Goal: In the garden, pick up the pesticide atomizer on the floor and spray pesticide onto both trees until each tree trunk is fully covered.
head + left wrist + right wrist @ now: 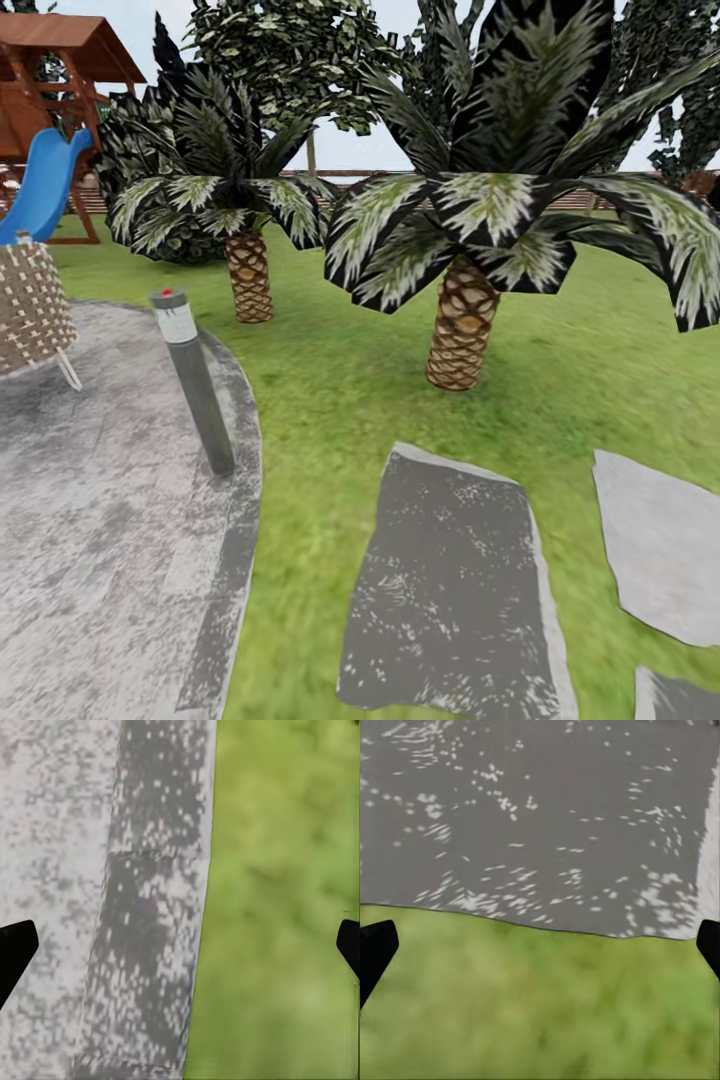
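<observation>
The pesticide atomizer is out of view. The speckled grey concrete floor [100, 540] with its darker rim lies at the left of the head view. My left gripper [180, 952] hangs open above that rim [142, 930], where it meets the grass, with nothing between its black fingertips [15, 954]. My right gripper [540, 952] is open too, over the edge of a grey stepping stone [540, 810] and lawn. Far back, behind the palms, one tree [290, 50] with a ragged dark-green crown stands on a thin bare trunk [311, 155].
A grey bollard lamp [195, 385] with a red cap stands on the floor's rim. Two short palms [249, 275] [460, 335] grow on the lawn ahead. Stepping stones [450, 590] [665, 550] lie near me. A wicker chair [30, 310] and blue slide [45, 185] are at the left.
</observation>
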